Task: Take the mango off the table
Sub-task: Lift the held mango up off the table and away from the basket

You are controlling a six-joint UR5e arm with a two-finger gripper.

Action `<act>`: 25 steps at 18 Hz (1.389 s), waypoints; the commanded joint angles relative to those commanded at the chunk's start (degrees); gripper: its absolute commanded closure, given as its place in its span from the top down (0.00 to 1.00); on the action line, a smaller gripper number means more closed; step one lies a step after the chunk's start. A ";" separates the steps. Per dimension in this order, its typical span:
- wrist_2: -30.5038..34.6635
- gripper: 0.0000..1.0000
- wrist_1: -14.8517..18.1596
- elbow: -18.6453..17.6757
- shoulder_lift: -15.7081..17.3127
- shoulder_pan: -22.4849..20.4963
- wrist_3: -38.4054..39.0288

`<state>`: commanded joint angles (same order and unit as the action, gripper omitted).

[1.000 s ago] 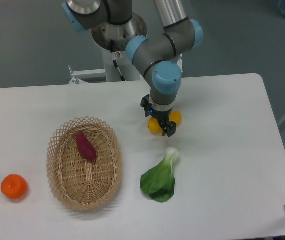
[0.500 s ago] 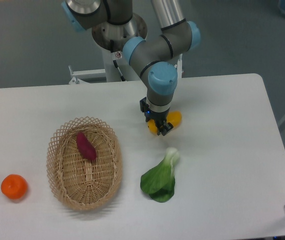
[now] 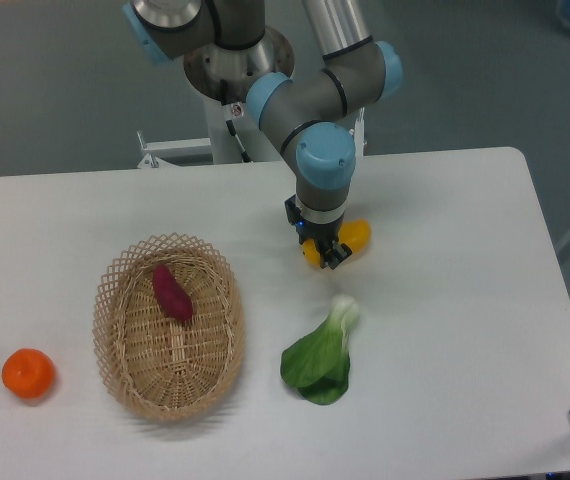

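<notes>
You have a woven wicker basket [image 3: 125, 370] on the left, and a purple sweet potato [image 3: 171, 292] lies inside it toward its far end. An orange tangerine [image 3: 28, 372] sits just left of the basket. A green bok choy [image 3: 322, 357] lies to the basket's right.

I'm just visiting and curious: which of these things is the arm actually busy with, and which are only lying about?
Part of the job:
- mango, between the gripper fingers
- table it lies on

Just lying about:
- wicker basket
- purple sweet potato in the basket
- tangerine
- bok choy
</notes>
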<state>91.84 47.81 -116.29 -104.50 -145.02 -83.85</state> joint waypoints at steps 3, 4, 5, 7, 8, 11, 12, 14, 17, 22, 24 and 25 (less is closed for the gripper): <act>0.71 0.51 1.40 2.73 -0.09 0.00 0.09; 0.71 0.51 1.84 3.43 -0.09 -0.09 0.09; 0.71 0.51 2.37 4.05 0.00 -0.52 0.09; 0.62 0.51 3.95 5.71 0.09 -1.23 0.17; 0.62 0.51 4.30 6.24 0.00 -1.23 0.18; 0.53 0.51 6.41 10.81 -0.17 -2.55 1.84; 0.53 0.51 6.76 12.04 -0.35 -2.64 1.93; 0.53 0.51 8.08 14.32 -0.79 -2.99 1.93; 0.27 0.51 10.28 17.67 -2.19 -4.13 1.76; 0.09 0.51 10.20 22.06 -4.91 -4.31 1.76; 0.00 0.51 10.28 24.34 -6.32 -4.31 1.58; 0.27 0.51 10.28 25.57 -7.20 -4.31 1.50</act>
<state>92.11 58.10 -90.72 -111.70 -149.33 -82.35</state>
